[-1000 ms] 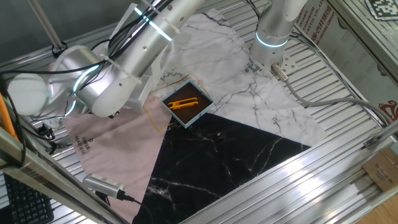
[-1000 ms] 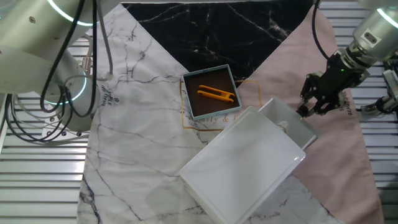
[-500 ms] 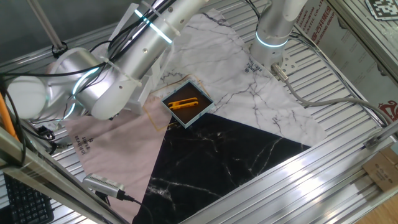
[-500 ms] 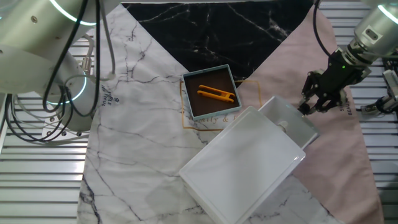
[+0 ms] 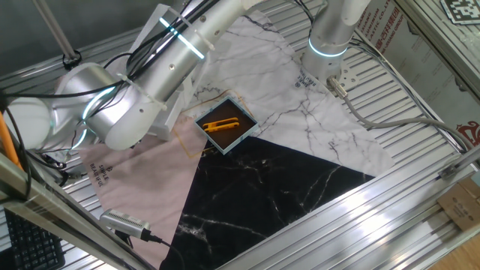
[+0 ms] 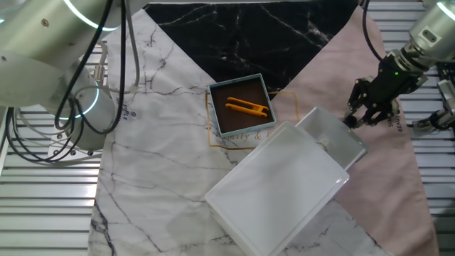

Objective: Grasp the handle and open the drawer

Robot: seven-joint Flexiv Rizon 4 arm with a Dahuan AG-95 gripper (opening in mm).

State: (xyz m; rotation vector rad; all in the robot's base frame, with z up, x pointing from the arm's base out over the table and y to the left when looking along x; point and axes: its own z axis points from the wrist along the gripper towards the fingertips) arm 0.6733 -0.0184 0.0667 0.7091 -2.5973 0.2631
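The white cabinet lies at the lower middle in the other fixed view. Its drawer sticks out a little toward the upper right. My gripper is at the drawer's front edge, its black fingers closed where the handle sits. The small black handle itself is hidden between the fingers. In one fixed view my arm covers the gripper, the cabinet and the drawer.
A blue-edged tray with an orange tool sits just left of the drawer; it also shows in one fixed view. A second arm's base stands at the left. Cables lie on the slatted table at the right edge.
My gripper has moved slightly up and to the right, and the drawer front has followed it a little way out of the cabinet.
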